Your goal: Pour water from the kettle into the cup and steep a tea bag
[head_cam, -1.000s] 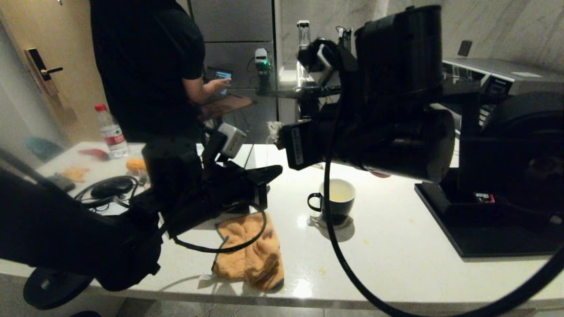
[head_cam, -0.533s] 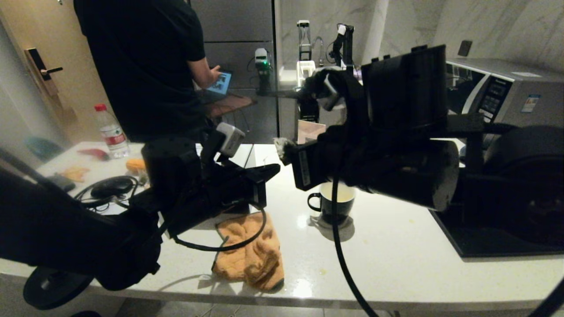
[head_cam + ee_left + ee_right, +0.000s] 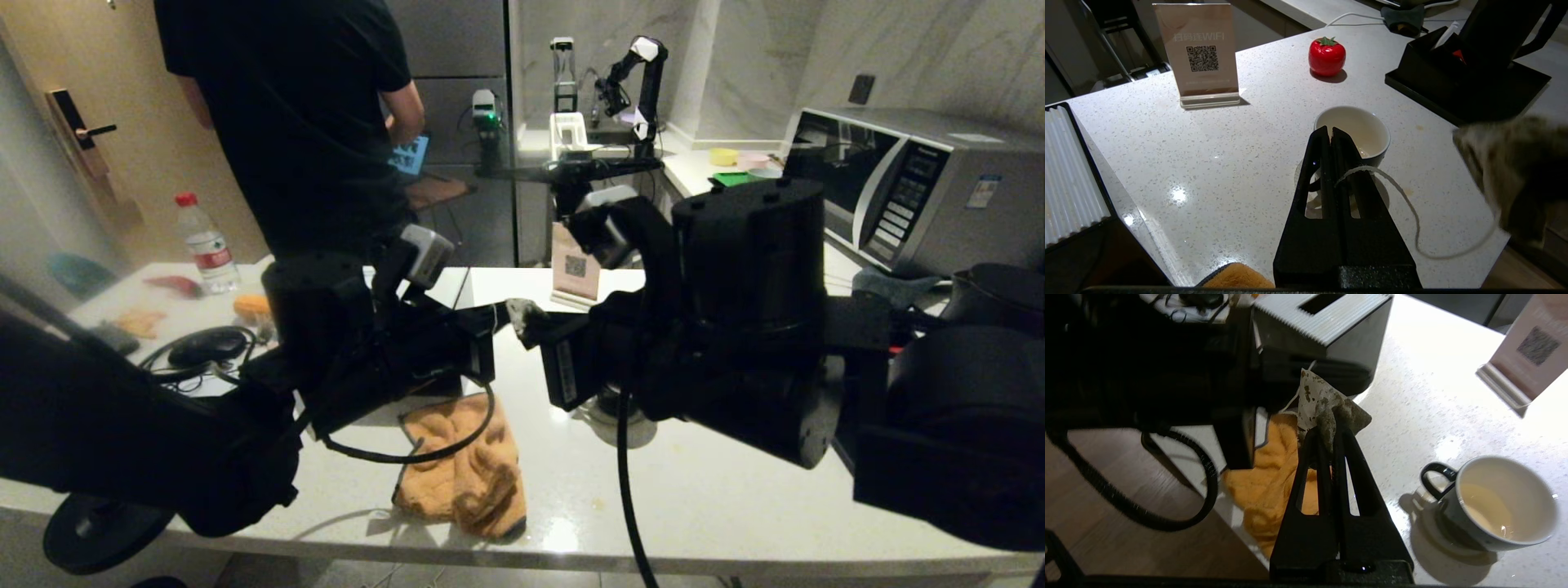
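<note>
R gripper (image 3: 1331, 435) reaches out level above the worktop (image 3: 1208, 155), fingers pinching tea bag (image 3: 1327, 404). L gripper (image 3: 1329, 134) level too, fingers pressed together w/ the bag's string (image 3: 1412, 212) looped by them. Cup (image 3: 1498, 502) w/ pale water (image 3: 1484, 508) sits just beyond L fingers, right of R fingers. Orange cloth (image 3: 1265, 482) below R fingers. Sign (image 3: 1202, 53) past L fingers reads "WIFI" + QR code.

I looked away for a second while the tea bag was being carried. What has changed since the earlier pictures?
The right gripper, fingers shut on the tea bag, has dropped lower in the head view and now hides the cup; more of the microwave behind has come into sight. The person has shifted. The left gripper stays shut on the string, and the orange cloth has not moved.
</note>
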Robot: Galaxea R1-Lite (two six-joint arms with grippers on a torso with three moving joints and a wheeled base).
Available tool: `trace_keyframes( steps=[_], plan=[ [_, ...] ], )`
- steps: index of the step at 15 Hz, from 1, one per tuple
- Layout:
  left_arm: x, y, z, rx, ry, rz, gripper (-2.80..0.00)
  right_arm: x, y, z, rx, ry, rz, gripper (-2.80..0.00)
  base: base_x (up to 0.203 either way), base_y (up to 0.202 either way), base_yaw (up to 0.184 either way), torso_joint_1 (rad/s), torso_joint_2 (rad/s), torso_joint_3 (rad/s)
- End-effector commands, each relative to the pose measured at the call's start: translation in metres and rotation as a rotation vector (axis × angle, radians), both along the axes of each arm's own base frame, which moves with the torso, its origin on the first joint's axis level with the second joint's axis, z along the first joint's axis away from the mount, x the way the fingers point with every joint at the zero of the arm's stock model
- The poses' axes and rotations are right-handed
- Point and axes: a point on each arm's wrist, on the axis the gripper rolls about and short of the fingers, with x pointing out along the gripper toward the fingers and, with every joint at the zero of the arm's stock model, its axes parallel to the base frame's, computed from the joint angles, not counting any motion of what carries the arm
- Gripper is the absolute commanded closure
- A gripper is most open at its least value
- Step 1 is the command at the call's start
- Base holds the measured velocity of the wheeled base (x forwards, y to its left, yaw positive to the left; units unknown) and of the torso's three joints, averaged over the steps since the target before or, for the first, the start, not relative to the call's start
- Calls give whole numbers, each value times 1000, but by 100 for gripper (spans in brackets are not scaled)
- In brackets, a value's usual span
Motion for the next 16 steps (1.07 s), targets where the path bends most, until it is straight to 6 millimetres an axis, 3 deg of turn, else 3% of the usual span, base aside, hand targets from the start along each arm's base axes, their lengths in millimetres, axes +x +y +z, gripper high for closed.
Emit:
trace_keyframes(
  steps=[1, 10, 11, 16],
  plan=[
    [0, 0, 1, -4, -5, -3, 0, -1, 4, -8, -18, 14, 9, 0, 0, 0, 0, 0, 0, 0],
    [1, -1, -1, -2, -2, -3, 0, -5, 0, -11, -33, 21, 9, 0, 0, 0, 0, 0, 0, 0],
    [1, -1, -1, -2, -2, -3, 0, -5, -1, -12, -35, 23, 9, -280, 0, 0, 0, 0, 0, 0],
    [0, 0, 1, -5, -6, 1, 0, -9, -6, -16, -51, 27, -25, -280, 0, 0, 0, 0, 0, 0]
  ],
)
